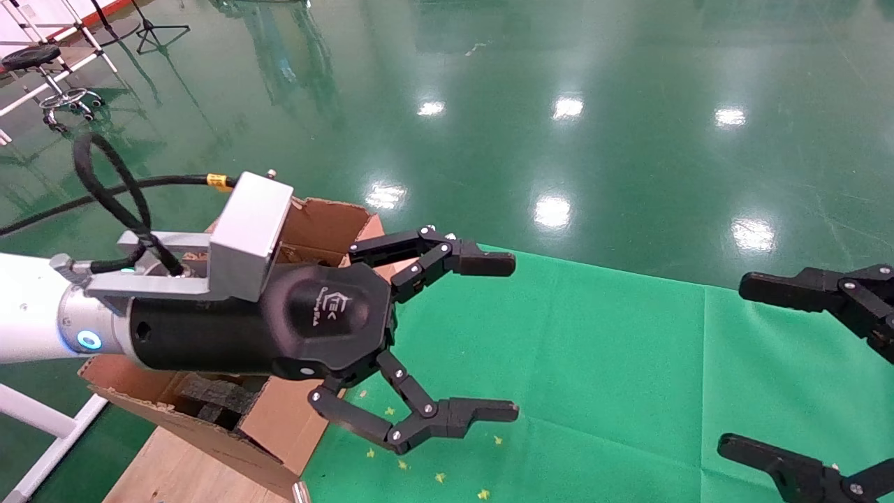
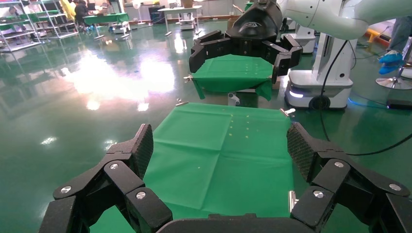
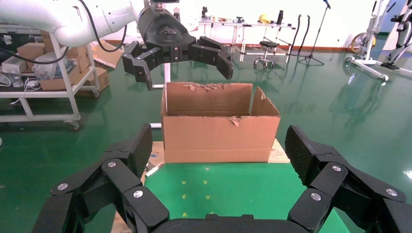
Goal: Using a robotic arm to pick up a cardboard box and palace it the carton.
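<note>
— Reaching in from the left of the head view, where is the left gripper (image 1: 513, 335) seen?

— It is held in the air at centre frame, in front of the carton (image 1: 307, 230), its fingers spread wide with nothing gripped between them. The white robotic arm (image 1: 28, 307) is seen at the left edge.

— And the carton?

— It is found at the lower left, partly hidden behind the arm, standing just beside the green cloth (image 1: 594, 363); dark foam pieces (image 1: 216, 395) are seen inside. In the right wrist view it stands upright beyond the cloth's far edge.

— The right gripper (image 1: 733, 363)?

— It is seen at the right edge, spread wide over the cloth, nothing held.

— The small cardboard box?

— It cannot be made out in any view.
</note>
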Available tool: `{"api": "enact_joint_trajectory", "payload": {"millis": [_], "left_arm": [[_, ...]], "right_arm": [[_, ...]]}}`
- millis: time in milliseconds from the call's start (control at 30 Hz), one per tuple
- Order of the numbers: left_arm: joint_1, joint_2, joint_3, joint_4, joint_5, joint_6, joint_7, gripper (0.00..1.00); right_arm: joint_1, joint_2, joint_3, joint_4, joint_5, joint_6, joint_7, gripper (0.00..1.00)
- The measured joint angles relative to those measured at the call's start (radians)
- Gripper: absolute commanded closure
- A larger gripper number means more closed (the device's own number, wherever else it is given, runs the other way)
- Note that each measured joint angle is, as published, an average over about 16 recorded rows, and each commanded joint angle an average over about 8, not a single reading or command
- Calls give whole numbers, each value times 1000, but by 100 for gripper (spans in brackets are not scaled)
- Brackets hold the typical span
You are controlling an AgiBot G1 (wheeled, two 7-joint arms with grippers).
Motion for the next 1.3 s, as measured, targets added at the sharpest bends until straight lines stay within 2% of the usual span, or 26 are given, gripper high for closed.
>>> {"api": "enact_joint_trajectory", "payload": {"millis": [1300], "left_arm": [[-1,0,1,1,1,0,0,0]], "right_arm": [[0,0,0,0,0,0,0,0]]}}
